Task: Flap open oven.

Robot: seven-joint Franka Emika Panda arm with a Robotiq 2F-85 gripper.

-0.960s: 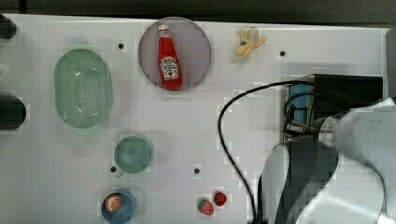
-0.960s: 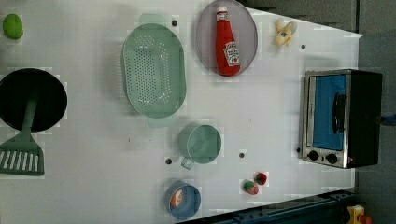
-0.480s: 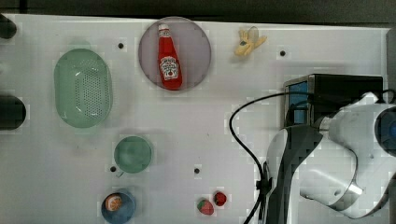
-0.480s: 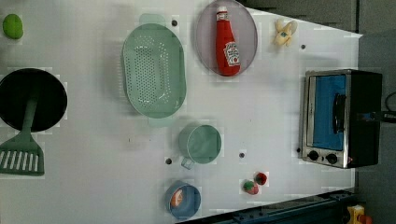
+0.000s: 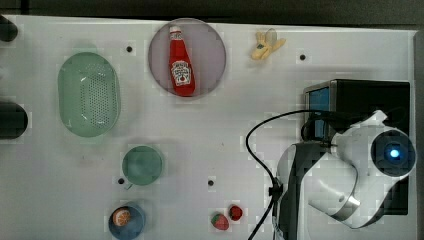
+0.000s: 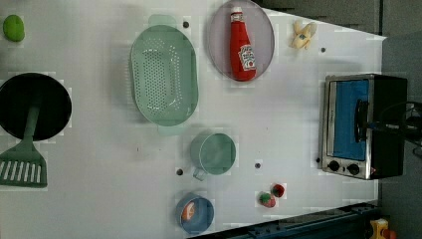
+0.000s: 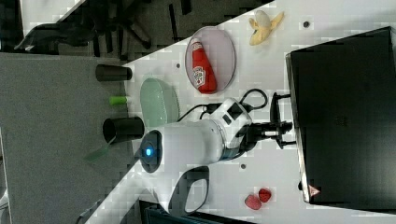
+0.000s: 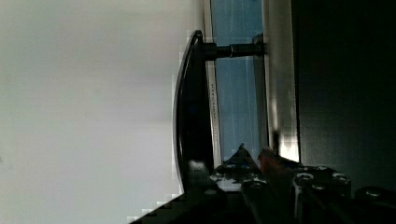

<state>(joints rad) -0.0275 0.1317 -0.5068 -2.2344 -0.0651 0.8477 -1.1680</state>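
Arm shifted over closed oven (image 6: pixel 363 124); jaws closed on its door handle; ketchup bottle (image 5: pixel 181 62) on plate (image 5: pixel 210 40).

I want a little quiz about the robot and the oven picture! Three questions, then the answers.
1. True or false: the oven door is shut.
2. What lies on the round plate? A) a banana B) a ketchup bottle C) a spatula
3. Fill in: in the right view, the claw sits at the oven's ____ side.

Key:
1. True; the blue glass door stands flat in its frame.
2. B; the ketchup bottle lies there.
3. Front, where the door handle is.
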